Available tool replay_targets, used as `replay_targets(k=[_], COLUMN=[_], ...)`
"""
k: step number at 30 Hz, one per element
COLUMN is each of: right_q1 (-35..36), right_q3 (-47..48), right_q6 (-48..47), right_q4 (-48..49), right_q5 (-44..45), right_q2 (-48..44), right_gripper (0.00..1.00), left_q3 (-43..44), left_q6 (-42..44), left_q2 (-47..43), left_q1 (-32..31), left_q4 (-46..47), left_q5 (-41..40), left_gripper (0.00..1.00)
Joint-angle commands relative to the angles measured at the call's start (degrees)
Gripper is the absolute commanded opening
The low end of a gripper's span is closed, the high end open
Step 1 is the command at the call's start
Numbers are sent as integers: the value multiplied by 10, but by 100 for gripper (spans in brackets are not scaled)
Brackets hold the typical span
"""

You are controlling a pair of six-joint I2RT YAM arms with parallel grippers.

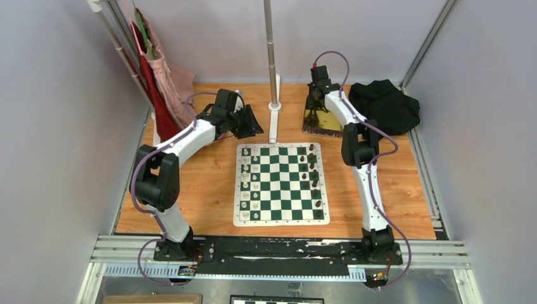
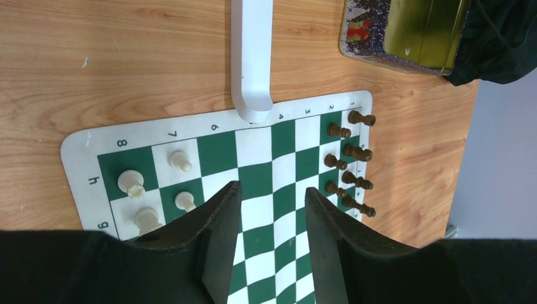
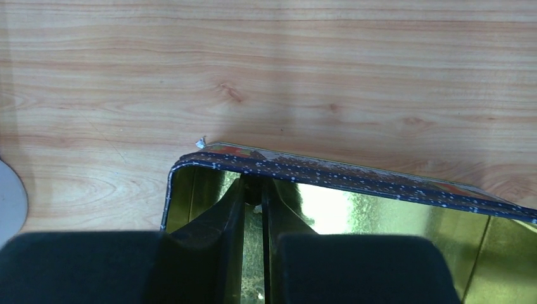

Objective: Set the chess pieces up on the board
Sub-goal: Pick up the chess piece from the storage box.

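The green-and-white board lies in the middle of the table. Several dark brown chess pieces stand along its right edge, and several cream pieces along its left. My left gripper hangs open above the board's far left corner. In its wrist view the open left gripper frames bare squares of the board, with the dark pieces to the right. My right gripper reaches into the gold tin. In the right wrist view the right gripper is shut on a small dark chess piece by the tin's wall.
A metal pole on a white base stands just behind the board. A black cloth lies at the back right beside the tin. Red and pink cloths hang at the back left.
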Motion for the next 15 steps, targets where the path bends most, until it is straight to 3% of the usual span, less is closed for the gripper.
replay_targets(k=[1, 8, 15], right_q1=[-6, -3, 6], right_q3=[-2, -13, -34], right_q6=[-43, -108, -124], right_q4=[-37, -49, -88], right_q5=[36, 86, 71], right_q2=[-22, -55, -114], right_gripper=[0, 0, 0], left_q3=[-9, -9, 2], left_q6=[-4, -8, -12], left_q2=[-24, -30, -35], left_q1=[5, 5, 5], left_q4=[15, 14, 13], left_q5=[13, 12, 12], left_gripper=[47, 47, 47])
